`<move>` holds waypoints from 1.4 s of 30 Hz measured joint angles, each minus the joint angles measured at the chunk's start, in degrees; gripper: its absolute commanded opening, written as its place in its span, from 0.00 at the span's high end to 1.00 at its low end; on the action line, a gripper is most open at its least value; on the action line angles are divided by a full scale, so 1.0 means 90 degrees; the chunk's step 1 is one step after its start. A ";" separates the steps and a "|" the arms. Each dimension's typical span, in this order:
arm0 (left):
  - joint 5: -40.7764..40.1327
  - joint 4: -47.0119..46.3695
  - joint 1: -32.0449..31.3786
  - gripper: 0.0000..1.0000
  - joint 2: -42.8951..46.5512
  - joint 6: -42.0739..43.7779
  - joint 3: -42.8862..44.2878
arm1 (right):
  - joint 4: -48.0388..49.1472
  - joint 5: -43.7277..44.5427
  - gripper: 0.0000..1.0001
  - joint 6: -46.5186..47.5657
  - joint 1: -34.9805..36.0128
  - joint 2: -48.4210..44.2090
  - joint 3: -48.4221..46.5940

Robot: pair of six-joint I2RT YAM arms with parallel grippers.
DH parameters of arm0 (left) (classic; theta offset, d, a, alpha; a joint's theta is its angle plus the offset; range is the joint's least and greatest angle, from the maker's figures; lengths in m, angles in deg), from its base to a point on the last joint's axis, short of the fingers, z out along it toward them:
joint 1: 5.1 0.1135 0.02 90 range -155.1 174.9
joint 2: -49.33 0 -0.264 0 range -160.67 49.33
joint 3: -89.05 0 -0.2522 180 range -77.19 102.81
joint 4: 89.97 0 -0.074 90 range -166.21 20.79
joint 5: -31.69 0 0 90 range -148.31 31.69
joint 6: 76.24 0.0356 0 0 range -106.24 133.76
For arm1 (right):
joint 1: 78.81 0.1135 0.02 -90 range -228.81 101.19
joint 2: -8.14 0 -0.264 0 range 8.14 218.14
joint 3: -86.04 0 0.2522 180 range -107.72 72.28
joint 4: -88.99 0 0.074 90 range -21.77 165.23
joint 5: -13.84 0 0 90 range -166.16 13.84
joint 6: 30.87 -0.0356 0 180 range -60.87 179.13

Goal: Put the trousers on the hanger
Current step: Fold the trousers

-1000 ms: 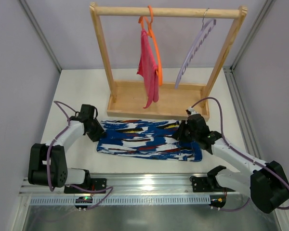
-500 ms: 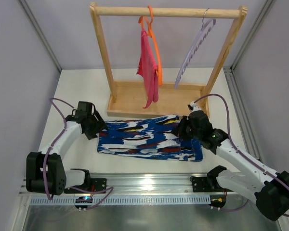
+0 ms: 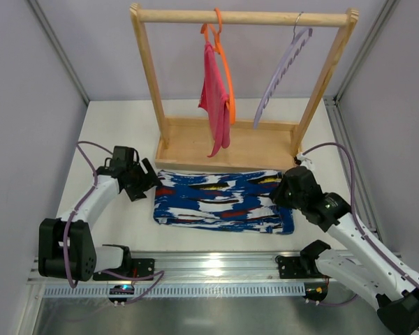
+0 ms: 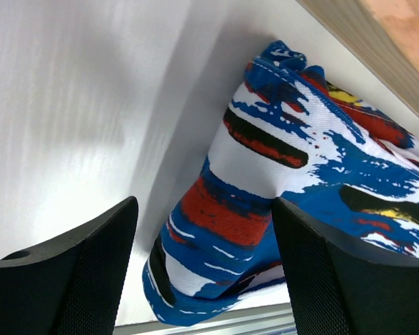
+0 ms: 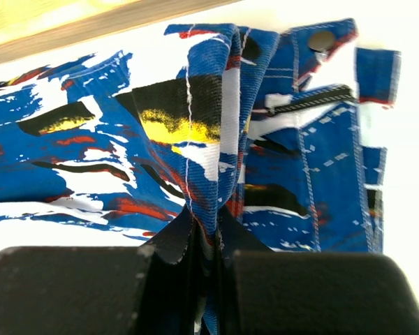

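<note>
The trousers [image 3: 220, 201], printed blue, white, red and black, lie folded on the table in front of the wooden rack. My right gripper [image 3: 286, 192] is shut on their right end, pinching a fold of cloth [image 5: 209, 174] between its jaws. My left gripper [image 3: 145, 183] is open just left of the trousers' left end [image 4: 265, 202], holding nothing. The pale lilac hanger [image 3: 283, 73] hangs by its silver hook from the right part of the rack's rail, empty.
The wooden rack [image 3: 227, 150] stands behind the trousers, its base tray close to them. An orange hanger with pink cloth [image 3: 216, 98] hangs at the rail's middle. A metal rail [image 3: 209, 269] runs along the table's near edge. Grey walls stand left and right.
My right gripper has moved right with the trousers' end, dragging the cloth rightward. My left gripper has let go of the left end and now stands open beside it.
</note>
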 measured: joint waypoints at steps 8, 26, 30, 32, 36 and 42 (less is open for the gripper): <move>0.0622 -0.0432 0.0000 0.22 -0.0124 0.0097 -0.0202 | -0.0729 0.0559 0.96 -0.0262 0.0000 -0.0423 0.0175; 0.1001 -0.0923 -0.0095 0.22 -0.0495 -0.0075 -0.0471 | -0.2183 0.2317 0.49 -0.1508 -0.0012 -0.0505 0.0083; 0.1093 -0.1081 -0.0102 0.24 -0.0551 -0.0129 -0.0532 | -0.2030 0.2297 0.49 -0.1231 -0.0012 -0.0573 -0.0240; 0.1190 -0.1197 -0.0102 0.37 -0.0627 -0.0189 -0.0561 | -0.1668 0.1948 0.49 -0.0872 -0.0012 -0.0673 -0.0199; 0.1319 -0.1350 -0.0112 0.85 -0.0831 -0.0311 -0.0563 | -0.0284 0.0852 0.50 -0.0357 -0.0012 -0.0789 0.0483; 0.0940 -0.1110 -0.0155 0.99 -0.0848 -0.0294 -0.0537 | 0.0838 0.0134 0.51 -0.0347 -0.0012 -0.0338 0.1688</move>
